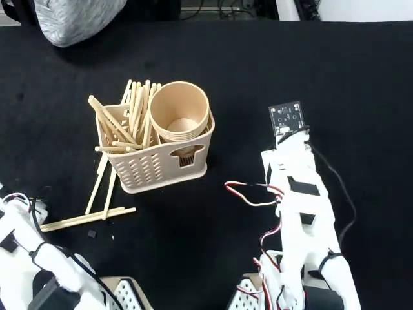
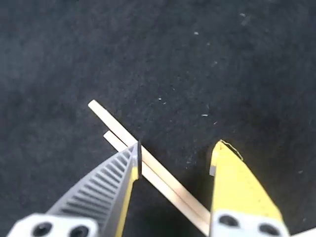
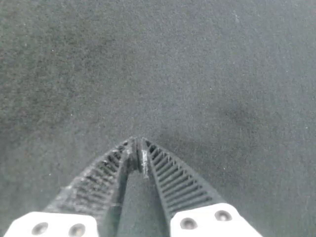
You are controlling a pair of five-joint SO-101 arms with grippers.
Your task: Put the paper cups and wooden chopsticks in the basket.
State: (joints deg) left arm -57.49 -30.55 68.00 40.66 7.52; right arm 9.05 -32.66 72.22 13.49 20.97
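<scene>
A beige slotted basket (image 1: pixel 157 165) stands left of centre and holds stacked paper cups (image 1: pixel 179 113) and a bundle of wooden chopsticks (image 1: pixel 126 123). Two loose chopsticks (image 1: pixel 104 181) lean against its left side. Another pair of chopsticks (image 1: pixel 89 218) lies flat on the cloth near the left arm (image 1: pixel 26 248). My left gripper (image 2: pixel 178 145) is open just above this pair (image 2: pixel 148 165), which runs between its grey and yellow fingers. My right gripper (image 3: pixel 136 144) is shut on nothing, over bare cloth right of the basket. The right arm (image 1: pixel 300 200) reaches in from the front.
A black cloth (image 1: pixel 335 71) covers the table. A grey bundle (image 1: pixel 74 19) lies at the back left edge. A small black bit (image 1: pixel 91 234) sits beside the flat chopsticks. Red and white wires (image 1: pixel 248 194) loop out from the right arm.
</scene>
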